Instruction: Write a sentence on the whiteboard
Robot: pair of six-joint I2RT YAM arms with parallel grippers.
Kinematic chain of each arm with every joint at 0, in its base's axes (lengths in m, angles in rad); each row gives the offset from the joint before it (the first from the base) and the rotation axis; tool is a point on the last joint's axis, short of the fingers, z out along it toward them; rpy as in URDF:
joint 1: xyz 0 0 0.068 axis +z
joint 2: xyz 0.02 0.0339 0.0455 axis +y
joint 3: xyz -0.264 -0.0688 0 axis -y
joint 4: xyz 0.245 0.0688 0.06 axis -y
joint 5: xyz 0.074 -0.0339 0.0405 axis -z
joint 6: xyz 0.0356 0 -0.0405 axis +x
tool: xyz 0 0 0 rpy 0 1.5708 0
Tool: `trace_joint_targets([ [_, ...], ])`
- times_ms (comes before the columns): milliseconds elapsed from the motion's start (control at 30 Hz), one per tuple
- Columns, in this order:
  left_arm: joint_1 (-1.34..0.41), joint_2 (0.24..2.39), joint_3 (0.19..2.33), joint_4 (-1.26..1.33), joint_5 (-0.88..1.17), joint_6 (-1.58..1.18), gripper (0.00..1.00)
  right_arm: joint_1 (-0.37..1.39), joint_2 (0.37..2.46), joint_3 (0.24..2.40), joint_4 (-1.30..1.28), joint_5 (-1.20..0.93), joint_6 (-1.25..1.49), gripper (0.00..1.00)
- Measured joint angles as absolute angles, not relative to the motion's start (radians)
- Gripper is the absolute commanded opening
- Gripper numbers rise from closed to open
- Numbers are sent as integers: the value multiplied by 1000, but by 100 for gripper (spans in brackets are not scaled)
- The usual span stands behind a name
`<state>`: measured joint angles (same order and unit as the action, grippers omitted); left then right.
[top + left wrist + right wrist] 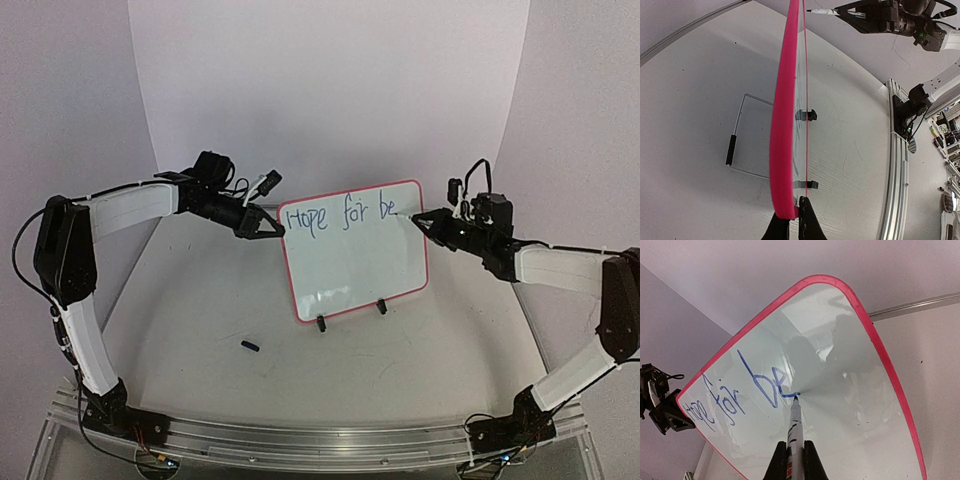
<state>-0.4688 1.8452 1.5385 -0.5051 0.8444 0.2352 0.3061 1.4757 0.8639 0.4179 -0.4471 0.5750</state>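
The whiteboard, white with a pink frame, stands upright on two black clip feet in the middle of the table. Blue handwriting, the sentence, reads "Hope for be" along its top. My left gripper is shut on the board's left edge; the left wrist view shows the pink frame pinched between the jaws of that gripper. My right gripper is shut on a white marker. The marker's tip touches the board at the end of the "e" in the writing.
A small black marker cap lies on the table in front of the board's left side. A wire stand with a black grip sits behind the board. The aluminium base rail runs along the near edge.
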Motion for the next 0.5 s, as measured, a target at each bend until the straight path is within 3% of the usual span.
trace_joint_targets([
  [500, -471, 1845, 1539, -505, 844, 237, 0, 250, 1351, 888, 301, -594, 482, 0],
])
